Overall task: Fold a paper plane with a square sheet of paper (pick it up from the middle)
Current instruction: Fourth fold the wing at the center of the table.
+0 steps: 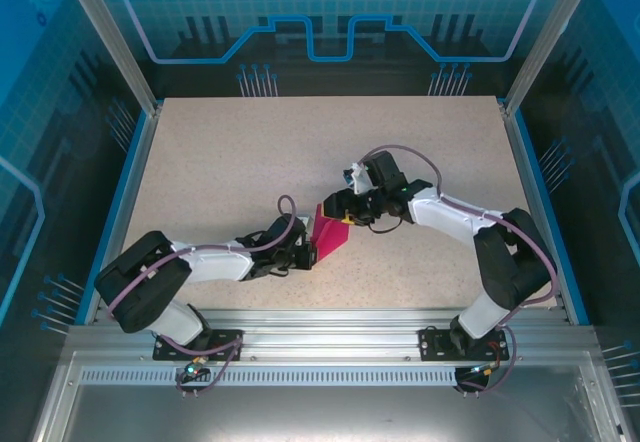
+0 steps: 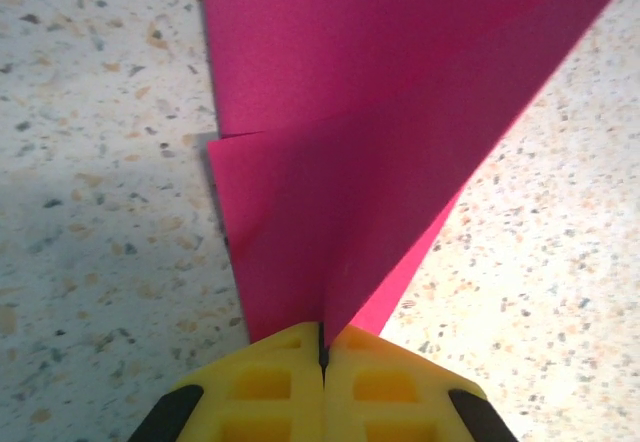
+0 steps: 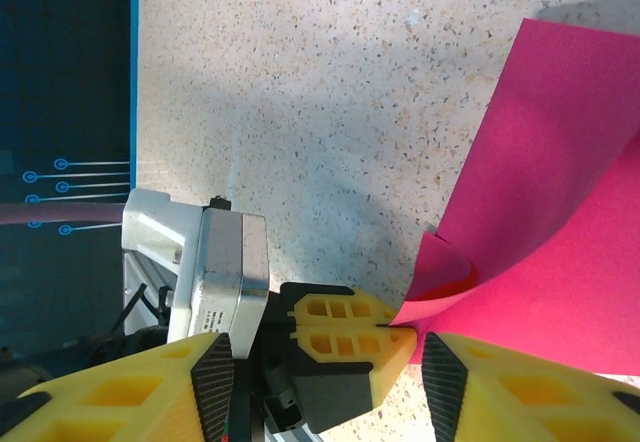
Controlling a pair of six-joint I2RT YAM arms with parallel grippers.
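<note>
Seen from above, the speckled beige table (image 1: 220, 152) has the magenta paper sheet (image 1: 328, 234) near its middle, a stiff angular wedge tilted up off the surface. The left gripper (image 1: 306, 252) holds its near-left end. The right gripper (image 1: 347, 207) sits just beside its far tip.

In the left wrist view, the two ribbed yellow fingers (image 2: 262, 392) are pressed flat together, pinching the sheet's lower edge in their seam. The sheet is matte and folded into overlapping layers, with sharp straight creases and a pointed corner at the left, over the granite-like tabletop.

In the right wrist view, the right gripper's own yellow fingers (image 3: 110, 402), faced with black pads, stand spread wide and hold nothing. Between them the left gripper's yellow fingertips (image 3: 345, 337) clamp a corner of the sheet, where a small flap curls into a loop. The rest of the sheet rises as a broad, smooth panel with a crisp edge.
</note>
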